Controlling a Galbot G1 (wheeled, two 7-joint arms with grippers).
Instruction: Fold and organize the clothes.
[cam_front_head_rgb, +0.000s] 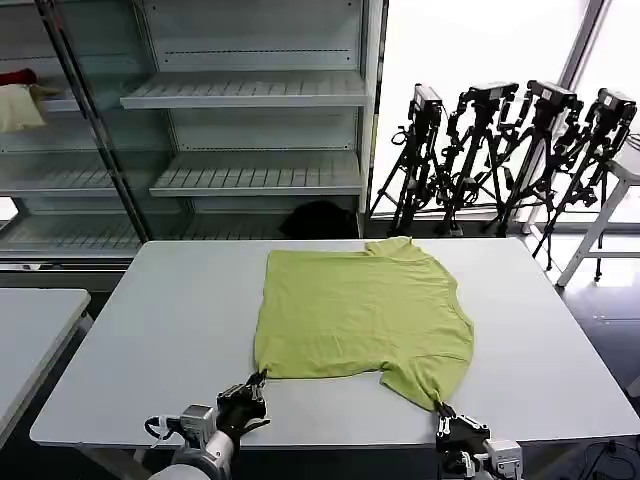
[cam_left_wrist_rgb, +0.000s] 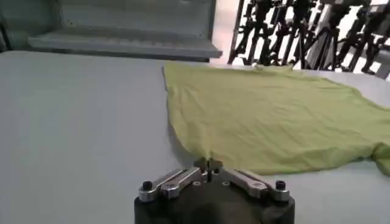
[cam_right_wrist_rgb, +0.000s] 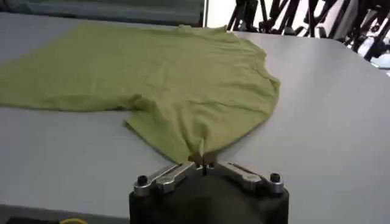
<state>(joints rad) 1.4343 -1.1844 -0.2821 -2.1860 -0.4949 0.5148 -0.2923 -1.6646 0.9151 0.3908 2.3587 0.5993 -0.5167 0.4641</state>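
Note:
The lime yellow-green T-shirt (cam_front_head_rgb: 365, 310) lies spread on the white table (cam_front_head_rgb: 160, 330), plain side up, collar toward the right. My left gripper (cam_front_head_rgb: 256, 385) is shut on the shirt's near left hem corner (cam_left_wrist_rgb: 208, 159) by the table's front edge. My right gripper (cam_front_head_rgb: 441, 410) is shut on the tip of the near right sleeve (cam_right_wrist_rgb: 201, 149), also at the front edge. Both pinched points pull the fabric (cam_right_wrist_rgb: 183, 79) into small peaks; the rest (cam_left_wrist_rgb: 274, 115) lies flat.
Metal shelving (cam_front_head_rgb: 250, 120) stands behind the table, with a cream cloth (cam_front_head_rgb: 20, 108) and a red cloth (cam_front_head_rgb: 18, 76) on a shelf at far left. Several black tripods (cam_front_head_rgb: 500, 150) stand at back right. A second table (cam_front_head_rgb: 30, 320) sits at the left.

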